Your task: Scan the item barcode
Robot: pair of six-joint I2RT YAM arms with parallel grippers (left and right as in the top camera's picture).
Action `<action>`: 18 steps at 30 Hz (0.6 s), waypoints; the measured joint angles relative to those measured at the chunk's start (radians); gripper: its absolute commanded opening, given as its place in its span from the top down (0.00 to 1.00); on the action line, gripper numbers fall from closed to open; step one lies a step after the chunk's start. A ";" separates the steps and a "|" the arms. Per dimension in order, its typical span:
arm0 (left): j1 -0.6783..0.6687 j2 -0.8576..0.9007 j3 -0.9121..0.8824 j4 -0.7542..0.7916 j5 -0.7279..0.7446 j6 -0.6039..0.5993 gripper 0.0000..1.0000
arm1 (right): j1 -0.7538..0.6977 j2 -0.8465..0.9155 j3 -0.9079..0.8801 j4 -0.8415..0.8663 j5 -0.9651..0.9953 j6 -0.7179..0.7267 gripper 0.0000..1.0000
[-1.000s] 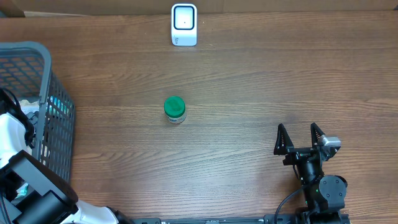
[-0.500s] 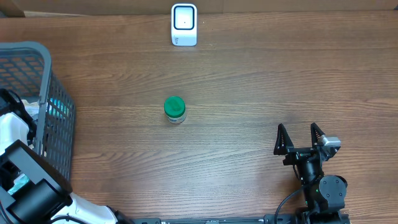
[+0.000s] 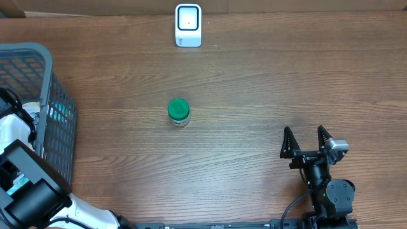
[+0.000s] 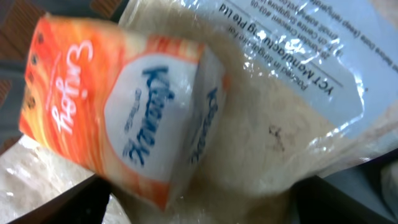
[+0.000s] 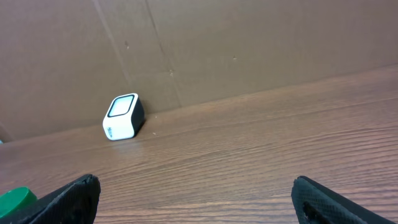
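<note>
In the basket (image 3: 44,83) at left, the left gripper (image 4: 202,186) hovers, jaws apart, over an orange Kleenex pack (image 4: 124,118) on a clear bag (image 4: 280,124); green-lidded jar (image 3: 179,111) mid-table, scanner (image 3: 188,25) at the far edge, right gripper (image 3: 307,141) spread wide.

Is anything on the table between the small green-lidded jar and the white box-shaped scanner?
Nothing visible does. Only bare brown wooden table lies between the small green-lidded jar and the white box-shaped scanner by the far edge.
</note>
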 measured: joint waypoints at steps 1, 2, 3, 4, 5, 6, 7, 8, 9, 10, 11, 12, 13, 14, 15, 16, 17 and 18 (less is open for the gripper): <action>-0.001 0.008 0.006 0.004 0.000 0.000 0.31 | 0.000 0.000 0.000 0.000 0.000 0.000 0.00; -0.001 0.017 0.013 0.008 -0.001 0.001 0.37 | 0.000 0.000 0.000 0.000 0.000 0.000 0.00; -0.001 0.028 0.022 0.010 -0.001 -0.001 0.44 | 0.000 0.000 0.000 0.000 0.000 0.000 0.00; -0.001 0.037 0.029 0.013 0.000 -0.002 0.47 | 0.000 0.000 0.000 0.000 0.000 0.000 0.00; -0.002 0.046 0.036 0.014 0.000 0.001 0.49 | 0.000 0.000 0.000 0.000 0.000 0.000 0.00; -0.003 0.052 0.042 0.016 0.000 0.003 0.49 | 0.000 0.000 0.000 0.000 0.000 0.000 0.00; -0.003 0.058 0.046 0.018 0.000 0.003 0.50 | 0.000 0.000 0.000 0.000 0.000 0.000 0.00; -0.003 0.061 0.048 0.018 0.000 0.003 0.51 | 0.000 0.000 0.000 0.000 0.000 0.000 0.00; -0.003 0.063 0.050 0.018 0.000 0.002 0.51 | 0.000 0.000 0.000 0.000 0.000 0.000 0.00; -0.003 0.063 0.050 0.019 0.000 0.002 0.51 | 0.000 0.000 0.000 0.000 0.000 0.000 0.00; -0.003 0.064 0.050 0.020 0.000 0.002 0.54 | 0.000 0.000 0.000 0.000 0.000 0.000 0.00; -0.003 0.064 0.050 0.021 0.000 0.002 0.56 | 0.000 0.000 0.000 0.000 0.000 0.000 0.00; -0.003 0.065 0.050 0.021 0.000 -0.001 0.58 | 0.000 0.000 0.000 0.000 0.000 0.000 0.00; -0.003 0.066 0.050 0.022 0.000 0.000 0.60 | 0.000 0.000 0.000 0.000 0.000 0.000 0.00; -0.003 0.067 0.053 0.021 0.000 -0.001 0.64 | 0.000 0.000 0.000 0.000 0.000 0.000 0.00; -0.003 0.069 0.053 0.021 0.000 -0.002 0.67 | 0.000 0.000 0.000 0.000 0.000 0.000 0.00; -0.003 0.070 0.054 0.021 0.000 0.000 0.78 | 0.000 0.000 0.000 0.000 0.000 0.000 0.00; -0.003 0.072 0.055 0.021 0.000 0.002 0.84 | 0.000 0.000 0.000 0.000 0.000 0.000 0.00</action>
